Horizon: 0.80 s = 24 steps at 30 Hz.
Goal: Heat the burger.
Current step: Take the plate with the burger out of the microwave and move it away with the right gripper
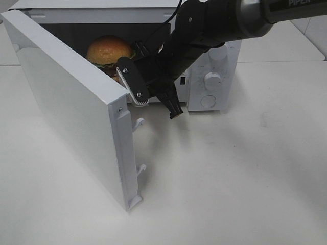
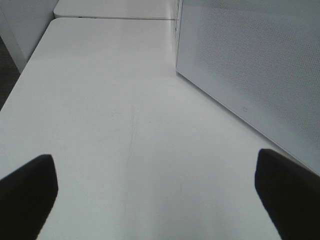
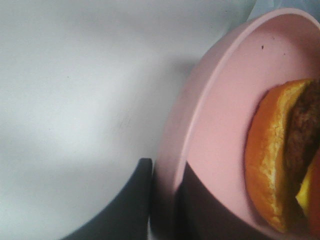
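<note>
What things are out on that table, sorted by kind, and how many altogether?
Microwave: 1
Burger: 1
Pink plate: 1
Total: 3

The right arm (image 1: pixel 214 25) is reaching down from the upper right across the middle with its gripper (image 1: pixel 156 102) pinching nearly closed on a plate rim, while the left gripper (image 2: pixel 155 195) is hovering high and level with its two dark fingers (image 2: pixel 27 192) spread wide apart, holding nothing.
</note>
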Available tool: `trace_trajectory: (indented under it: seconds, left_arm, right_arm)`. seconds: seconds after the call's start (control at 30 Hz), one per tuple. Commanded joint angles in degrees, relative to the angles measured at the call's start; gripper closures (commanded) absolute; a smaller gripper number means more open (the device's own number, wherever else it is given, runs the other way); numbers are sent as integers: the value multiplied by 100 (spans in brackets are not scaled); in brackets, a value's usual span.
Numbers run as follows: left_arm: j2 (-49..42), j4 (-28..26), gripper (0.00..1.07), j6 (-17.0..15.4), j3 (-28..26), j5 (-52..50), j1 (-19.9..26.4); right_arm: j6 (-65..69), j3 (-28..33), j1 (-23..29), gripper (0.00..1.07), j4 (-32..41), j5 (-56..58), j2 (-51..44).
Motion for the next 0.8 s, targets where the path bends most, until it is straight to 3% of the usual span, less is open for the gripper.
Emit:
trace_trajectory:
  seconds: [0.03, 0.8]
  left_arm:
    - [-109, -23, 6, -46, 17, -74, 11]
    - [-109, -23, 6, -46, 17, -74, 11]
  right_arm:
    - [-424, 252, -57, 107, 218, -372, -430]
    - [-481, 2023, -80, 107, 258, -837, -1799]
